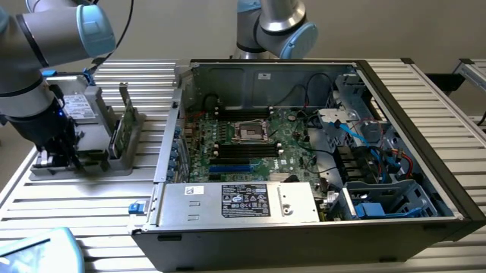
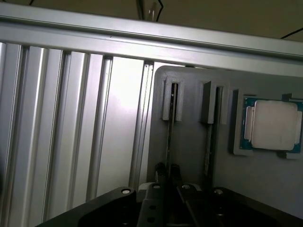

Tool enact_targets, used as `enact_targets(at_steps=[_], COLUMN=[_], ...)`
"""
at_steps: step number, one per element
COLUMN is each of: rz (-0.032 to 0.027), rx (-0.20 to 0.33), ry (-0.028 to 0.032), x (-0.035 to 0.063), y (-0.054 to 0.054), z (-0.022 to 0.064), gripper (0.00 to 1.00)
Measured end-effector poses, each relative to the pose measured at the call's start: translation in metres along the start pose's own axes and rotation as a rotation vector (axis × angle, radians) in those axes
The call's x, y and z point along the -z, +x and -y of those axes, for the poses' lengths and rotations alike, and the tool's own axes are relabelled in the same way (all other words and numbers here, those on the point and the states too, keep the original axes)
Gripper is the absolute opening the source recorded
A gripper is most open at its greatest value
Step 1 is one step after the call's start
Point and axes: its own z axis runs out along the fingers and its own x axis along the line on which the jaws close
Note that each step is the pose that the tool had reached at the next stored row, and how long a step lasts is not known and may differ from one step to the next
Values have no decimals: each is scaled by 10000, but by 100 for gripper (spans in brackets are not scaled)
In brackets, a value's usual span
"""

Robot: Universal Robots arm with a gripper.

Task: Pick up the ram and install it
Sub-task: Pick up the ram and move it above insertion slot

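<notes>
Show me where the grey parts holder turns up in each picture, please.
Exterior view: the grey parts holder sits at the exterior view's left, beside the open computer case.
Wrist view: the grey parts holder shows its slotted face, with the ram standing in one slot.
Shared landmark: the ribbed metal table under the holder.
</notes>
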Motion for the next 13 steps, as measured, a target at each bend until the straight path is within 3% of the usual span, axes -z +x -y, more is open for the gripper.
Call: enact_targets(at_steps=[4,13], rz=[8,27], rx=[0,0], ry=[-37,-200], x=[53,152], y=[0,0], z=[4,5], gripper=[14,14])
